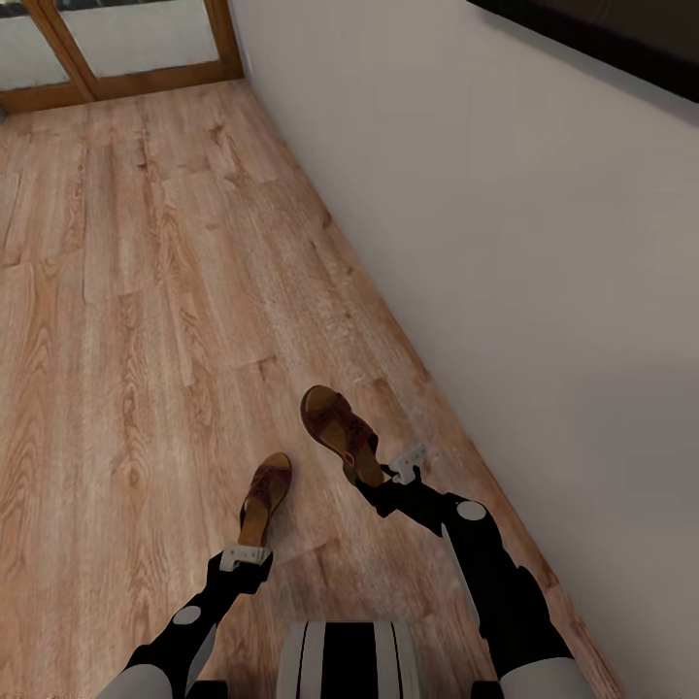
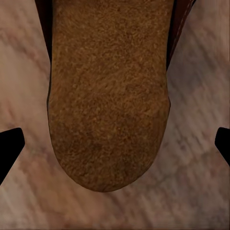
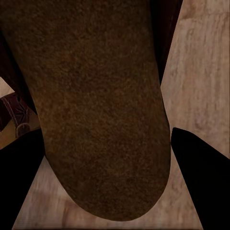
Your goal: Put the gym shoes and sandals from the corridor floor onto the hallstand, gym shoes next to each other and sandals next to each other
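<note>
Left gripper (image 1: 245, 555) is open around the heel of the lower-centre sandal (image 1: 264, 499), still on the floor, and right gripper (image 1: 403, 466) clamps the mid-frame sandal (image 1: 340, 432) by the heel, clear of the corridor floor (image 1: 146, 320), presumably for transport to the rack.

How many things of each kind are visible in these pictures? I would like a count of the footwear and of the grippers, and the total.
Brown sandals: 2, one at the left gripper, on the wood floor, one at the right gripper, over the wood floor.
Gym shoes: 0 seen.
Grippers: 2.
Total: 4.
</note>
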Robot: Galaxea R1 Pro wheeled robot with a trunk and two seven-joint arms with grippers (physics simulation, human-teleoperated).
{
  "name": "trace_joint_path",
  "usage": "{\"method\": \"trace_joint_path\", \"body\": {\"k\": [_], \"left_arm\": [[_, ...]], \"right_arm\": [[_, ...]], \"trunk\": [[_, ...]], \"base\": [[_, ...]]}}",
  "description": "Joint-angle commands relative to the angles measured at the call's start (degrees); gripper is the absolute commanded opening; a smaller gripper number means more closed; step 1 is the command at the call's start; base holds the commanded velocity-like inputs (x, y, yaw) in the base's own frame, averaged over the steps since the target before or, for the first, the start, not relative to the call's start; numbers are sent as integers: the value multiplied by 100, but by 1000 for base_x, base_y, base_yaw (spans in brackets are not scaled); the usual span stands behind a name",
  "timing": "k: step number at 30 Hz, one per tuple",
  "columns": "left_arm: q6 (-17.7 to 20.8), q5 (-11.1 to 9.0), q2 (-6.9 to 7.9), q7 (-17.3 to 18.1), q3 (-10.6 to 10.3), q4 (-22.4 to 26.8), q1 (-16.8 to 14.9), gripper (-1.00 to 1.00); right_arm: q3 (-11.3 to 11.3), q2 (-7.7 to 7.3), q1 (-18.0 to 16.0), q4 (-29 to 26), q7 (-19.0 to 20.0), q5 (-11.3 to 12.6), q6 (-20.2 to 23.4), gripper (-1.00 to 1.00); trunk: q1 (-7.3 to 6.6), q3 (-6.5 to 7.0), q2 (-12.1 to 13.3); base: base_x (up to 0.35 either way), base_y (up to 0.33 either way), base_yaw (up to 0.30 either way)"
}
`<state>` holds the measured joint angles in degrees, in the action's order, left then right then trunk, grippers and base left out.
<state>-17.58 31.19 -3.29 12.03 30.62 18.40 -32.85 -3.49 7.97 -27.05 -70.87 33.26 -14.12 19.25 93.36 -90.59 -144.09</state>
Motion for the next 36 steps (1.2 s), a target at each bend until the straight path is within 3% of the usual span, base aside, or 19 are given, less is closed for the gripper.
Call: {"method": "trace_joint_path", "body": {"k": [1, 12, 19, 36], "left_arm": [[-14, 36, -5, 36, 49, 5, -2, 100], [-17, 33, -3, 36, 49, 5, -2, 100], [-17, 36, 3, 36, 49, 5, -2, 100], [-26, 36, -5, 36, 49, 5, -2, 100]], "right_arm": [[7, 3, 0, -9, 40, -29, 25, -100], [7, 3, -2, 6, 40, -29, 26, -100], [7, 3, -2, 11, 40, -29, 24, -100], [1, 3, -2, 3, 40, -29, 25, -100]], "trunk": [[1, -26, -3], [1, -26, -3], [19, -181, -12], [19, -181, -12]], "base": [[0, 0, 0], [0, 0, 0], [0, 0, 0], [1, 0, 0]]}}
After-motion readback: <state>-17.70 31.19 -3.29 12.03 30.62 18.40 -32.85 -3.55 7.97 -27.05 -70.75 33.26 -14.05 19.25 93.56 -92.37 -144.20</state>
